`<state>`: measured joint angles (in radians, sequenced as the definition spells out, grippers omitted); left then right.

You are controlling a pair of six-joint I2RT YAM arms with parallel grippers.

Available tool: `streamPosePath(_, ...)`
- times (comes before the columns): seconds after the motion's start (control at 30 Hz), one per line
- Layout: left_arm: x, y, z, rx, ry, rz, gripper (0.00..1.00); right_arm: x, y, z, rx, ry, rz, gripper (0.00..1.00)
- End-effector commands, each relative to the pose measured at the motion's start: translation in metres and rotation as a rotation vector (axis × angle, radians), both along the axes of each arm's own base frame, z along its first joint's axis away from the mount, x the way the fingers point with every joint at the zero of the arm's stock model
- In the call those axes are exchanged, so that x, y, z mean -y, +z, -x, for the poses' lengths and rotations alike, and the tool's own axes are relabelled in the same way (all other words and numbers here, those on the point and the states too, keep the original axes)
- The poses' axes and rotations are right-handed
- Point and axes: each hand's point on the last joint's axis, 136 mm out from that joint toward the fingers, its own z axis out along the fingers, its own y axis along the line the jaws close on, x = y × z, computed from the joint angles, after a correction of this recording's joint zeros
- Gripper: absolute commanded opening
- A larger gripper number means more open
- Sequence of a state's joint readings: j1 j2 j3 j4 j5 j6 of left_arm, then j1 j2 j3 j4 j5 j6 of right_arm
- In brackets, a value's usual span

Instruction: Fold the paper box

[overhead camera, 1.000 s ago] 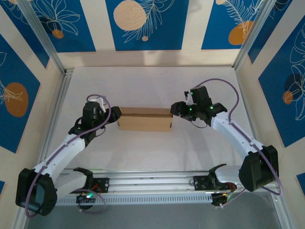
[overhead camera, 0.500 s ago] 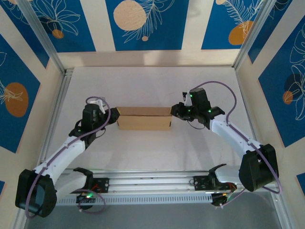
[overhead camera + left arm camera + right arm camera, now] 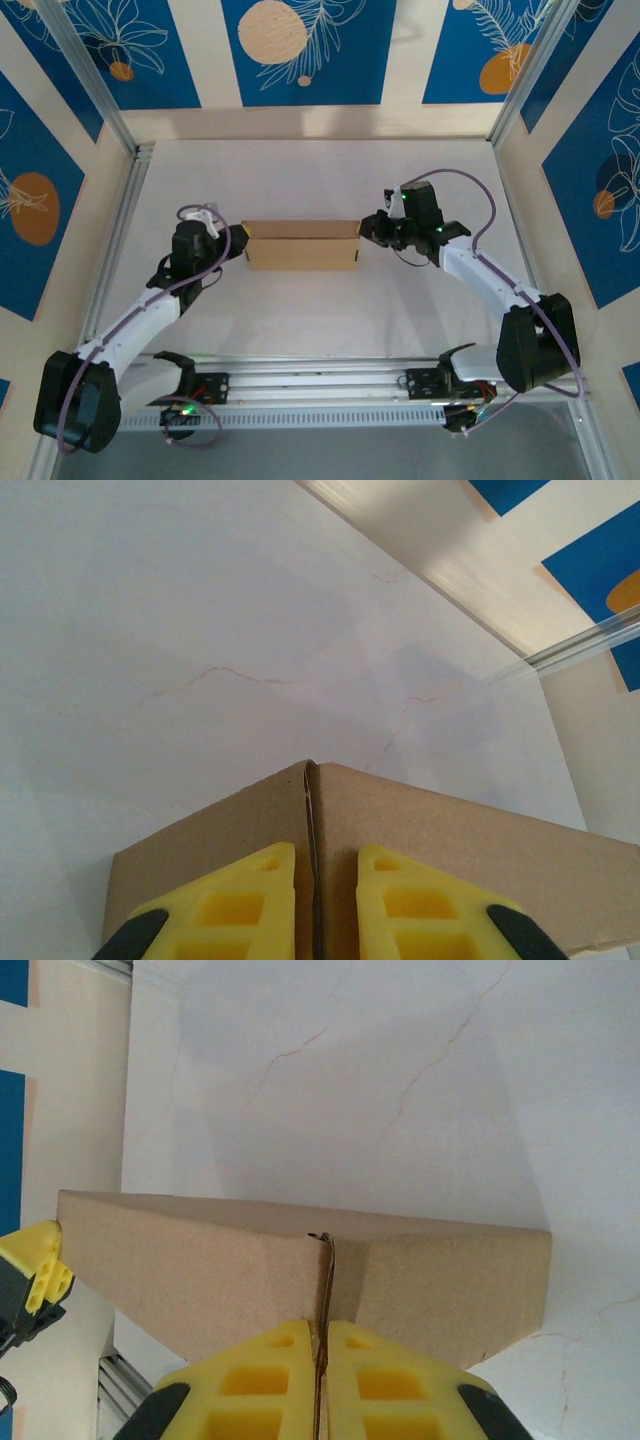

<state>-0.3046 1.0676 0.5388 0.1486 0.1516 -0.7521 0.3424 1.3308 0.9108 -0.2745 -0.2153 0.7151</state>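
Pale marbled table (image 3: 300, 175), paper box (image 3: 302, 246) lying lengthwise left to right

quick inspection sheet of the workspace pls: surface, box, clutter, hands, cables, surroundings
surface: white table with faint veining
job's things: paper box, brown cardboard, mid-table between the arms, its long side across the view
clutter: nothing seen
hands: left hand shut on a thin cardboard edge at the box's left end; right hand shut on an edge at its right end
cables: purple cables loop along both arms, off the box
surroundings: blue leaf-print panels, aluminium frame posts, rail at the arm bases
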Motion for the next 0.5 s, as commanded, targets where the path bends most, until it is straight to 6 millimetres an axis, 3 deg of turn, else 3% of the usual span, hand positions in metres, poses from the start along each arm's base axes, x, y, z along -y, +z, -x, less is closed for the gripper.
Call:
streamPosePath(0.0, -0.004, -0.06, 0.037, -0.276, -0.047, -0.077, 0.28, 0.026, -0.066, 0.04, -0.274, -0.028, 0.156, 0.12)
streamPosePath(0.07, -0.007, -0.044, 0.033, -0.252, -0.038, -0.095, 0.4, 0.026, -0.059, 0.038, -0.256, -0.031, 0.154, 0.13)
streamPosePath(0.17, -0.012, -0.024, 0.027, -0.21, -0.025, -0.11, 0.44, 0.025, -0.05, 0.035, -0.235, -0.026, 0.146, 0.15)
streamPosePath(0.37, -0.018, -0.018, 0.021, -0.212, -0.019, -0.08, 0.43, 0.026, -0.044, 0.033, -0.21, -0.016, 0.176, 0.19)
streamPosePath(0.47, -0.02, -0.02, 0.02, -0.214, -0.013, -0.046, 0.32, 0.028, -0.046, 0.033, -0.212, -0.019, 0.203, 0.2)
